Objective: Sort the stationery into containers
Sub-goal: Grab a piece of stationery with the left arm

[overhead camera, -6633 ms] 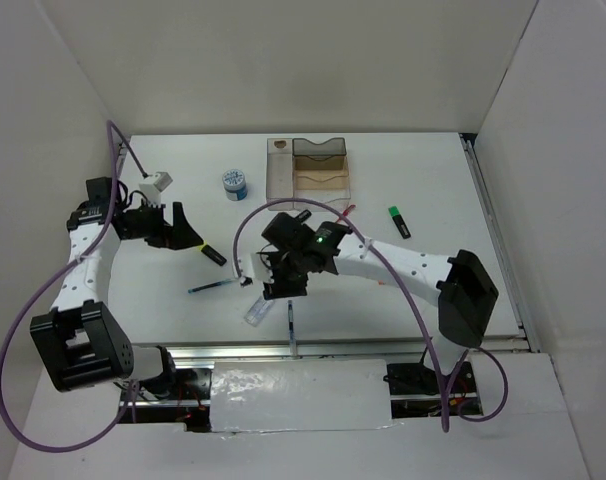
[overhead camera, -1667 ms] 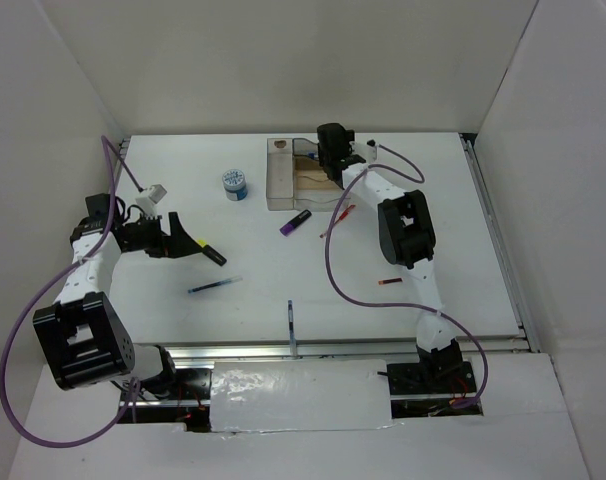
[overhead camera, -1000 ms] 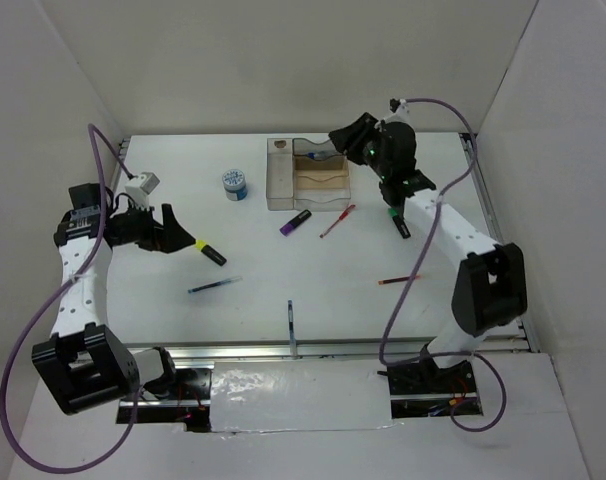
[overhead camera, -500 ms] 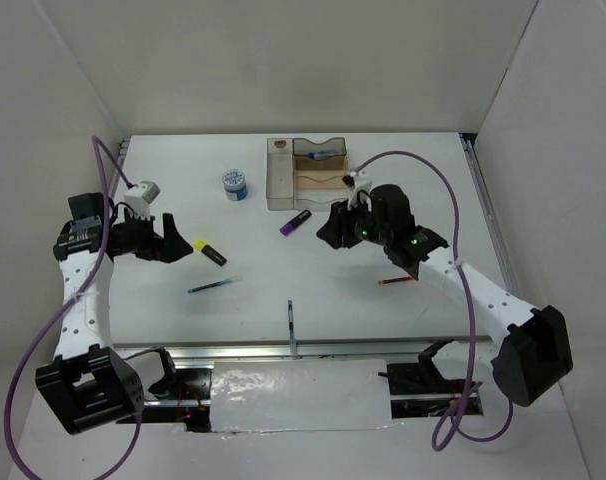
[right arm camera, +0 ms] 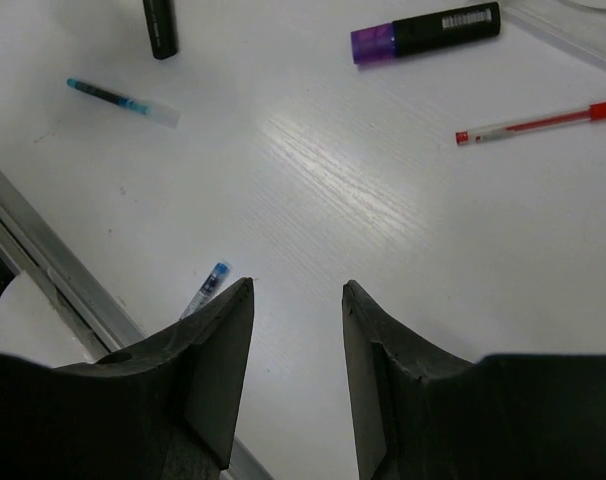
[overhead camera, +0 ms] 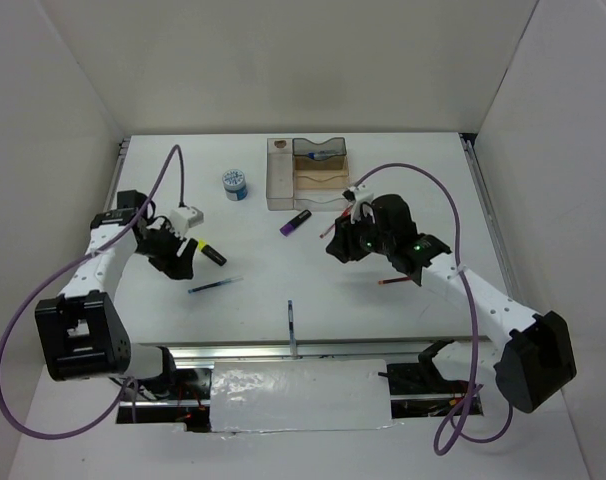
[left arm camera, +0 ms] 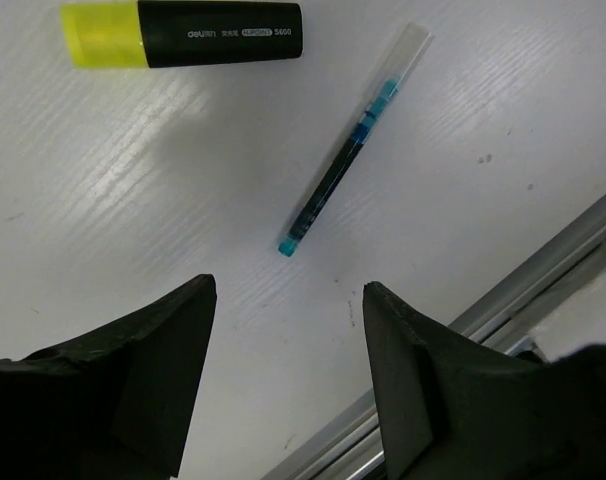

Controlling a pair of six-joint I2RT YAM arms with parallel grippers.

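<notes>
The organiser [overhead camera: 308, 178] stands at the far edge of the table [overhead camera: 413, 180]. The left hand [left arm camera: 288, 292] and right hand [right arm camera: 298, 288] both hover open over the table, holding nothing. The tub [overhead camera: 235, 185] sits left of the organiser. The yellow highlighter [left arm camera: 183, 34] lies by the left hand, cap pointing left. The purple highlighter [right arm camera: 426, 32] lies near the organiser, cap near-left. A blue pen [left arm camera: 351, 140] lies slantwise near the yellow highlighter, and a red pen [right arm camera: 539, 120] lies near the purple one.
</notes>
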